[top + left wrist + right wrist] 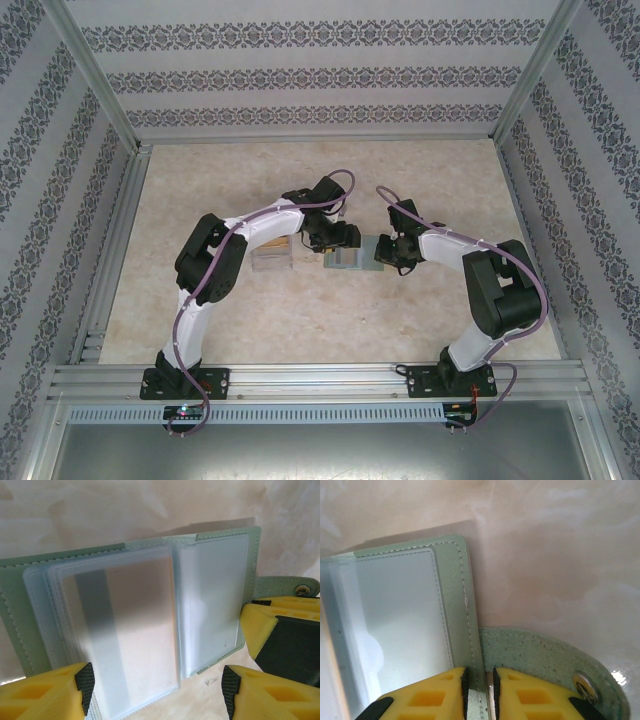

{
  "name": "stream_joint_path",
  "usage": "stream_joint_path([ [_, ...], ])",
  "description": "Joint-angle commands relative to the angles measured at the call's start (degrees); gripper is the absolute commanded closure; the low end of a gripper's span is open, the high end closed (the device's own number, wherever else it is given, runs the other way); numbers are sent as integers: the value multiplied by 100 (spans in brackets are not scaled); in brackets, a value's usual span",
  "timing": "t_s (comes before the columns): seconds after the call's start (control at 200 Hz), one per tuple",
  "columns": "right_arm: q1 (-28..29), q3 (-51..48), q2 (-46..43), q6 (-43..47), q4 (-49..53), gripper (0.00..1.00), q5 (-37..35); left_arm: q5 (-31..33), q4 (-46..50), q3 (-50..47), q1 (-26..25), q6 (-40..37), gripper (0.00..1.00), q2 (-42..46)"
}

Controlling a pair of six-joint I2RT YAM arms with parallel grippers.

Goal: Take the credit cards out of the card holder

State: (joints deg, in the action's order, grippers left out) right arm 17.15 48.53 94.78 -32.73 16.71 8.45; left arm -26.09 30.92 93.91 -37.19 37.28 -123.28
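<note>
The card holder is spread out in the middle of the top view, between the two arms. It is made of soft pale green material with a fine grain. A light stitched seam runs along its rounded edges. Inside it a stack of frosted plastic sleeves is fanned out; they are thin, smooth and half transparent, with rounded corners. Through the front sleeve a grey band and a pale field show, but I cannot tell whether this is one of the credit cards. A narrow strap of the same green, rougher on this side, goes out from the right edge of the holder. It carries a round metal snap at its end.

The left gripper has its yellow fingers wide apart, with the black ribbed pads facing inward. One finger is at each lower corner of the left wrist view, and the sleeves lie between them. The right gripper is part open over the stitched right border of the card holder, with the green edge loose between its two yellow fingers.

The table is glossy beige with a marbled pattern. A clear box sits just left of the holder, partly under the left arm. Toward the top and the bottom of that view the surface is bare as far as the metal rails of the frame.
</note>
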Motion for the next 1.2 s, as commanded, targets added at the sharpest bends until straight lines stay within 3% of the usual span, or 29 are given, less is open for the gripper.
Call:
stream_joint_path([
  [0.0,175,20,269,-75,-158,76,324,100,240,128,-60,-129,30,-127],
  [0.2,191,-2,269,-76,-166,76,324,445,424,145,-60,-194,30,-97],
  [0.829,245,16,269,-111,-176,76,314,-251,148,66,-113,-132,30,-344],
  [1.199,280,42,286,-111,-168,76,333,-896,-295,82,-175,-142,18,-326],
])
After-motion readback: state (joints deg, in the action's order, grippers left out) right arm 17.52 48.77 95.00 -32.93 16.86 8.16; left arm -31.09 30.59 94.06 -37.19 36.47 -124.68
